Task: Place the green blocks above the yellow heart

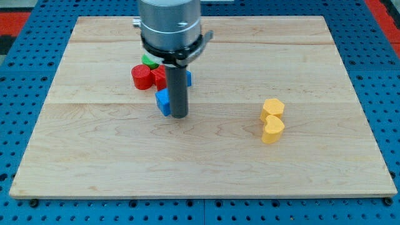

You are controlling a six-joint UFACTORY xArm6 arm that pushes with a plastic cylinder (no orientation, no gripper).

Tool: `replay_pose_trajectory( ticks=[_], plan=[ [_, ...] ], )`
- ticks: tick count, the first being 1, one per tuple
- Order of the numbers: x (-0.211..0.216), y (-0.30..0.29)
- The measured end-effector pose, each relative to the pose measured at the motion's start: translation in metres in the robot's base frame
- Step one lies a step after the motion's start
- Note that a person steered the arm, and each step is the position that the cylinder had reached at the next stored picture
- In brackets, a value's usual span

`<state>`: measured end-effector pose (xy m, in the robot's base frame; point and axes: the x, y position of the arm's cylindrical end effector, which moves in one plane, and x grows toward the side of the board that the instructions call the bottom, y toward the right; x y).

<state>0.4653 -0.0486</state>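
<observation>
Green block (149, 61), its shape unclear since most of it was hidden behind the arm's grey metal housing (170, 25), sat at the view's upper left in a tight cluster on the pale wooden board (300, 69). A red ribbed cylinder block (142, 77) touched it from below, with a second red block (159, 77) beside that. My tip (179, 116) rested on the board just right of a blue block (163, 102), touching or nearly so; another blue piece (188, 78) peeked out behind the rod. I had no gripper to report, only the bare rod. Well apart, at the view's right, the yellow heart block (272, 130) lay directly below a yellow hexagonal block (272, 108), touching it.
</observation>
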Motion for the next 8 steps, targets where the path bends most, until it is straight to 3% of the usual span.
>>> replay_pose_trajectory(
  ticks=[2, 3, 5, 8],
  plan=[
    [-0.027, -0.021],
    [-0.008, -0.068],
    [-0.097, -0.135],
    [-0.126, -0.046]
  ],
)
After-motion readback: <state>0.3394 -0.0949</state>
